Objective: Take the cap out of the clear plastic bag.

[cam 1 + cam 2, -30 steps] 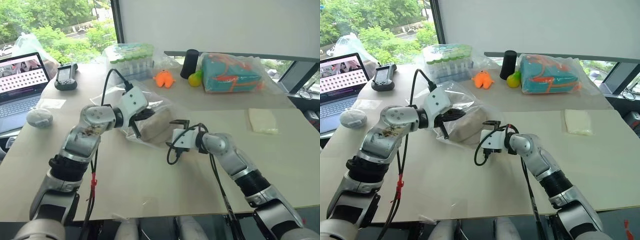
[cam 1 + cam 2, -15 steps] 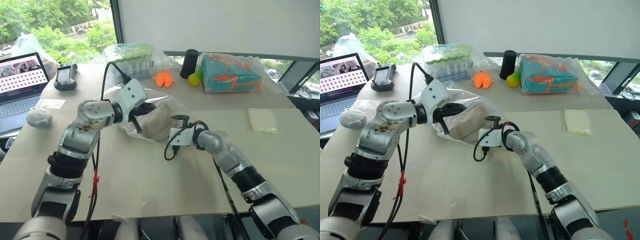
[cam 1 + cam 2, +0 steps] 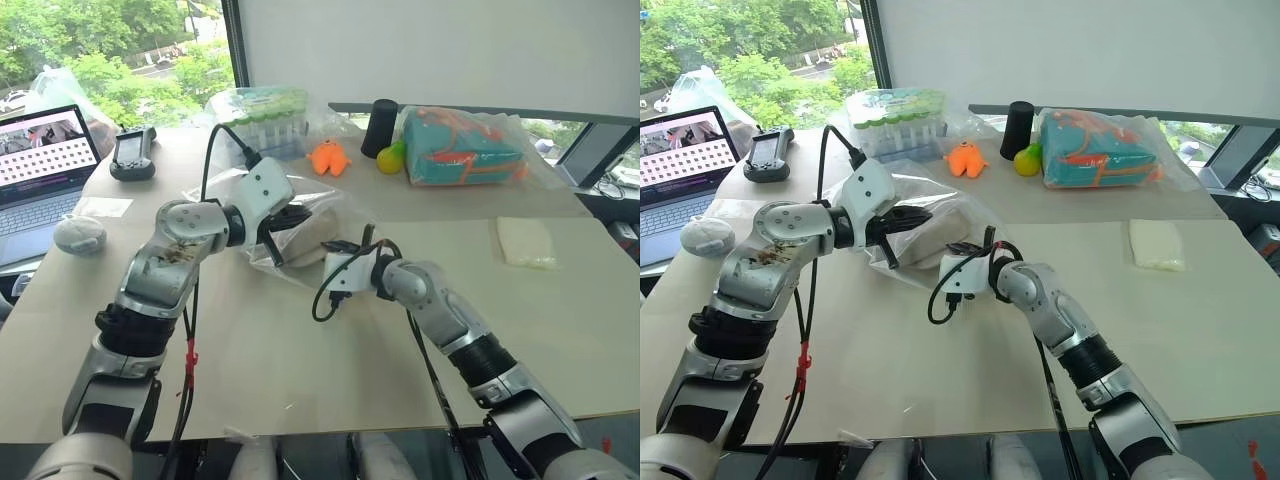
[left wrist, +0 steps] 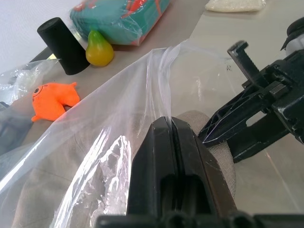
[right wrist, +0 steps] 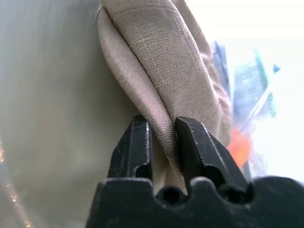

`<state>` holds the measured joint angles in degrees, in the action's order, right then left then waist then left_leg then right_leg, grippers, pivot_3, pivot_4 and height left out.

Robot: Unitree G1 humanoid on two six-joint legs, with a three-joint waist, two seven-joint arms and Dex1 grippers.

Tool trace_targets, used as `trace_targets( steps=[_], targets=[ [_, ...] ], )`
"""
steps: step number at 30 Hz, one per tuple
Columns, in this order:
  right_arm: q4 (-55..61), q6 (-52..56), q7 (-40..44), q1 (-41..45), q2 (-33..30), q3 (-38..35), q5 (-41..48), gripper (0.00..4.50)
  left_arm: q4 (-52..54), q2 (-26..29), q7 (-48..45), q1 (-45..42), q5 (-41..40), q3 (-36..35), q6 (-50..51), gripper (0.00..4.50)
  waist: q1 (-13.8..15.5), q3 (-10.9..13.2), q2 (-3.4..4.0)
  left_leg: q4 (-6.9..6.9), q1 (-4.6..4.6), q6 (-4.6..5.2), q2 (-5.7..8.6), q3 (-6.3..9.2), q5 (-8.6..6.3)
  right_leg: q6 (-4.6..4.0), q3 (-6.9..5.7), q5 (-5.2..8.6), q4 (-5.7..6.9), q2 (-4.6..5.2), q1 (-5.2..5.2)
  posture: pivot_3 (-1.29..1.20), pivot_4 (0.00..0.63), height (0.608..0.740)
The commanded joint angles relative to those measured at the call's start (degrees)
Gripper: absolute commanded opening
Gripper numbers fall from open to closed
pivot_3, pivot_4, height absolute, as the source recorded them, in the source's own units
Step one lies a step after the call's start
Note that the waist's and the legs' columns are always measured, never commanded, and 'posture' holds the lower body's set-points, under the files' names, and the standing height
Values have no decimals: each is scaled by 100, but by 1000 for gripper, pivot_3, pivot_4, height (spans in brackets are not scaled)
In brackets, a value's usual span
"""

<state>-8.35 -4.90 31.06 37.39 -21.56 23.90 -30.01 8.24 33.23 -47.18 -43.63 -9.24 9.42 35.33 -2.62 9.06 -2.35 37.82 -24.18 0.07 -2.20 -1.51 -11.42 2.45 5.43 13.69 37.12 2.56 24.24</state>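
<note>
place: office or lab — laptop [image 3: 35, 165] | tube pack [image 3: 258, 118] | window [image 3: 110, 45]

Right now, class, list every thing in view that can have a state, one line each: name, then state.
Left tool: shut on the clear plastic bag's edge.
Right tool: shut on a fold of the cap.
Clear plastic bag: mouth held open, lifted at one edge.
Cap: folded, partly inside the bag.
Laptop: open, screen lit.

Bright window daylight, blurred wrist close-ups
</note>
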Motion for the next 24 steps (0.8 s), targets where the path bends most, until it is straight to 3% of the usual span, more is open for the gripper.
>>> trace_targets(
  steps=[1, 11, 24],
  targets=[
    [347, 73, 115, -9, 84, -201, 347, 1025, 244, 94, -41, 34, 6, -26, -75, 0, -4, 0, 0, 0, 0, 0, -1, 0, 0, 0, 0, 0, 0, 0, 1, 0, 150, 740],
    [1534, 637, 552, -595, 117, -601, 1213, 1025, 195, 476, -219, 450, 466, 332, -665, 0, 24, 0, 0, 0, -1, 0, -4, 0, 0, -2, -3, -1, -1, -2, 0, 0, 150, 740],
    [3480, 1894, 999, -1373, -303, -1353, 2034, 1025, 45, 423, -303, 519, 570, 397, -872, 0, 29, 0, 0, -1, -2, 0, -4, -1, 0, -2, -3, 0, -1, -3, 1, 0, 150, 740]
  ],
)
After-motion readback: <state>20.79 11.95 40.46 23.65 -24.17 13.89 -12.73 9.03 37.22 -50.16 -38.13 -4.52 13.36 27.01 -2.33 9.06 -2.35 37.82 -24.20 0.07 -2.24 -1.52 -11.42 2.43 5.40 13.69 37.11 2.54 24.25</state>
